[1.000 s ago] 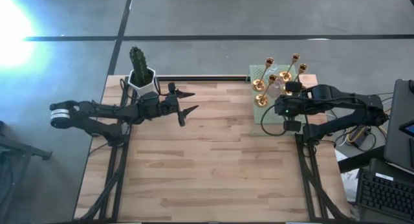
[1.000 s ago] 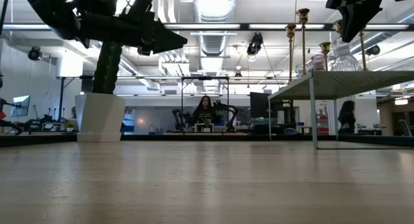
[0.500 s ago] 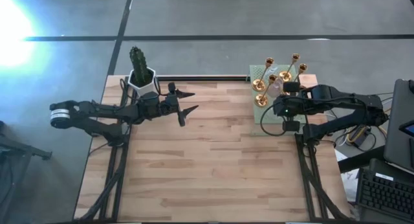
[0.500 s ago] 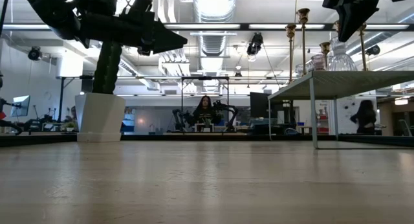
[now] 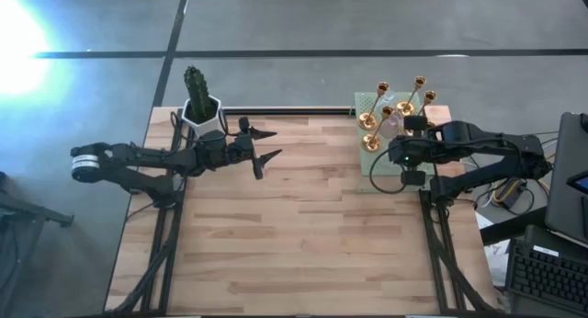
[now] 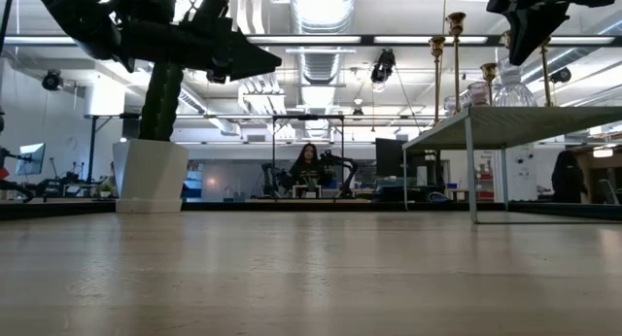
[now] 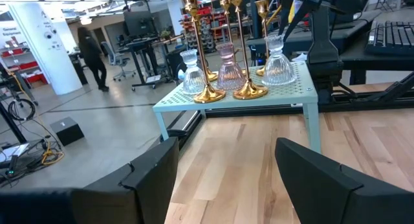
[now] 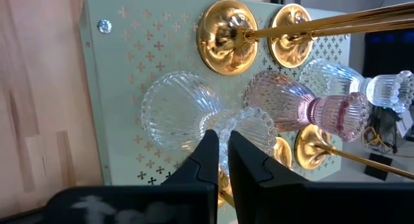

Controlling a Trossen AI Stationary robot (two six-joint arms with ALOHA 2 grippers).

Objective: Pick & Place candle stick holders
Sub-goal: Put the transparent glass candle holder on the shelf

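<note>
Nothing of mine has moved; only a person in the room behind has walked further right. My right fingers point(image 8: 218, 160) stay pressed together above the clear glass holder point(image 8: 194, 117) on the pale green rack point(image 8: 116, 75), gripping nothing. Gold holders point(image 5: 369, 119) and a pink one point(image 8: 304, 104) stand around it. My left fingers point(image 5: 265, 145) hang spread wide over the surface point(image 5: 303, 226), beside the cactus point(image 5: 198, 102).

A person point(image 6: 566, 176) in the background has walked further right.
</note>
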